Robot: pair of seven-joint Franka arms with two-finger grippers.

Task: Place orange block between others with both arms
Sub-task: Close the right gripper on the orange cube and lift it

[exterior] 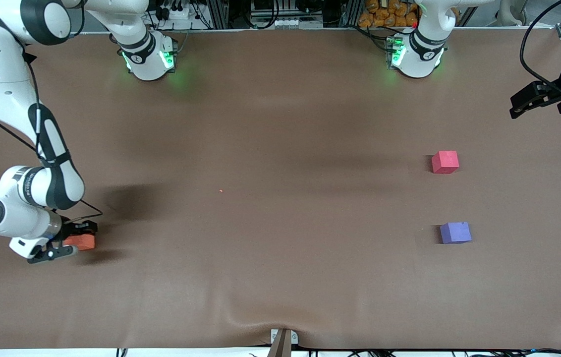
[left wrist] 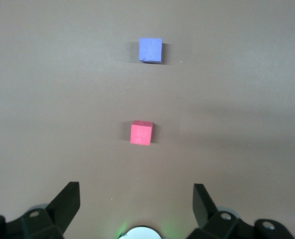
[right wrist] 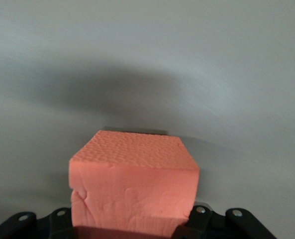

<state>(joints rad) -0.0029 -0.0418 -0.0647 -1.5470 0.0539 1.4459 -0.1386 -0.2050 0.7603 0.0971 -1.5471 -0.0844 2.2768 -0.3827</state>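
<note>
Sitting on the tabletop (exterior: 260,124) at the right arm's end, the orange block (exterior: 81,241) lies between the right claw's (exterior: 65,240) fingers, which press its sides; the fingertips are hidden by the block. The left claw (exterior: 533,101) hangs wide open and empty, over the tabletop's edge near the red-pink cube (exterior: 445,162) and purple-blue cube (exterior: 455,232).

Between the red-pink cube (exterior: 445,162) and the purple-blue cube (exterior: 455,232) lies a bare gap of worktop (exterior: 270,148), wider than either cube. The broad middle stretch is unobstructed apart from a tiny red speck (exterior: 221,191).
</note>
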